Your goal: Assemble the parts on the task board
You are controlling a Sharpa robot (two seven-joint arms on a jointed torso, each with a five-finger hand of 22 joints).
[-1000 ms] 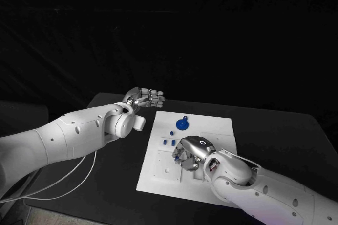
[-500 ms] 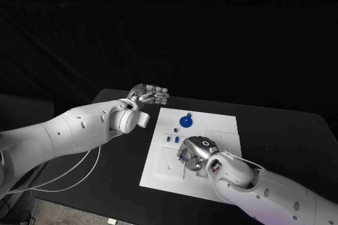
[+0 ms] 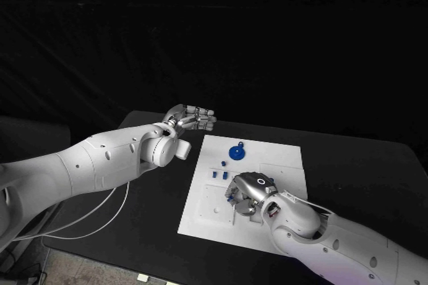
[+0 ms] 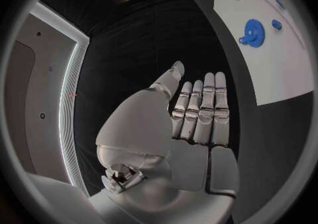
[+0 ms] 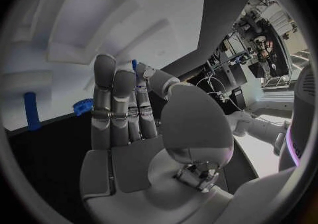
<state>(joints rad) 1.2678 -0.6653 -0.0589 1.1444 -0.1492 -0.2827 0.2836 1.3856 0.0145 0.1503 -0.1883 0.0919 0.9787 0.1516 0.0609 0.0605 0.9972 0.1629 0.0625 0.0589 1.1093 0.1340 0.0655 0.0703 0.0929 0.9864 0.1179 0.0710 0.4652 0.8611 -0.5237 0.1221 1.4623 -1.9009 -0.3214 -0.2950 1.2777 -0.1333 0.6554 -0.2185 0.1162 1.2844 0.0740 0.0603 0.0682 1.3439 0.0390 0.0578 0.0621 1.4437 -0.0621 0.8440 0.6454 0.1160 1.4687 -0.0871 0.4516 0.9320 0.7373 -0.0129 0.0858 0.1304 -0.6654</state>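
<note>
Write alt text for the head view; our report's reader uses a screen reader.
The robot's right hand rests on the white task board beside small blue parts; a round blue gear lies farther back. The left hand hovers off the board's far left corner.

My left robot hand point(image 3: 191, 118) and right robot hand point(image 3: 246, 191) look like brushed silver metal on glossy white plastic arms. The board point(image 3: 268, 158) is smooth matt white; the tabletop point(image 3: 357, 167) is matt black.

Black counter point(image 3: 357, 167) here, with the white task board point(image 3: 201, 214) lying flat right in its middle, long side running away from the robot.
</note>
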